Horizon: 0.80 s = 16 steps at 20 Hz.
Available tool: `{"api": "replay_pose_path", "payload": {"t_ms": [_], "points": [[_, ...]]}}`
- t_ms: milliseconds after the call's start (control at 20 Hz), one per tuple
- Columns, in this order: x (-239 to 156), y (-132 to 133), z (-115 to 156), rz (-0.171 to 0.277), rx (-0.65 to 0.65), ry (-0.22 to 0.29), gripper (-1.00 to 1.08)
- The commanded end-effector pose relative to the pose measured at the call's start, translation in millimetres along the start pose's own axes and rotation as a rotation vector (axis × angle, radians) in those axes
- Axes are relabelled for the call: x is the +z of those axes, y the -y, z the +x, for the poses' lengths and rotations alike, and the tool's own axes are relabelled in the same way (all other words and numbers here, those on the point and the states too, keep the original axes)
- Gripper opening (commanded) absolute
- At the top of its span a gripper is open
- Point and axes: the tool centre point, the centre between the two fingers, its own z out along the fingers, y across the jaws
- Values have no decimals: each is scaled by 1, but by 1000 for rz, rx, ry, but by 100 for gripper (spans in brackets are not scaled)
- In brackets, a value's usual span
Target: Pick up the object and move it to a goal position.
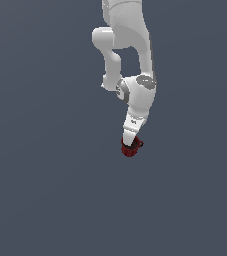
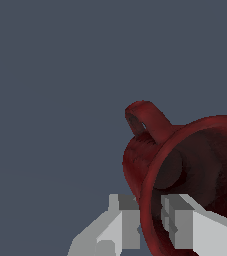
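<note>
The white robot arm is reaching down from the top centre of the exterior frame, and its pincer is sitting just below the middle of the picture, a little toward the exterior view's right. The dark red mug is hanging at the tip of the pincer, tilted, with its loop handle sticking out toward the exterior view's right. Around it the plain grey-blue background is showing on every side, and no shadow or edge is telling whether the mug is touching a surface. In the wrist view the mug is filling the lower right of the frame, its dark opening facing the camera and its handle standing up near the centre. The pincer is gripping the mug's rim: one grey finger is pressing on the outside of the wall and the other finger is sitting inside the cup, so the jaws are narrowed down to the thickness of the wall between them.
</note>
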Motion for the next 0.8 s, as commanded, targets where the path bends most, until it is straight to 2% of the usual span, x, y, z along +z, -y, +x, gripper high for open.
{"api": "replay_pose_path", "payload": {"t_ms": [0, 400, 750], "points": [[0, 0, 0, 1, -1, 0, -100], [-6, -5, -2, 0, 0, 0, -100], [-36, -28, -11, 1, -1, -1, -100]]}}
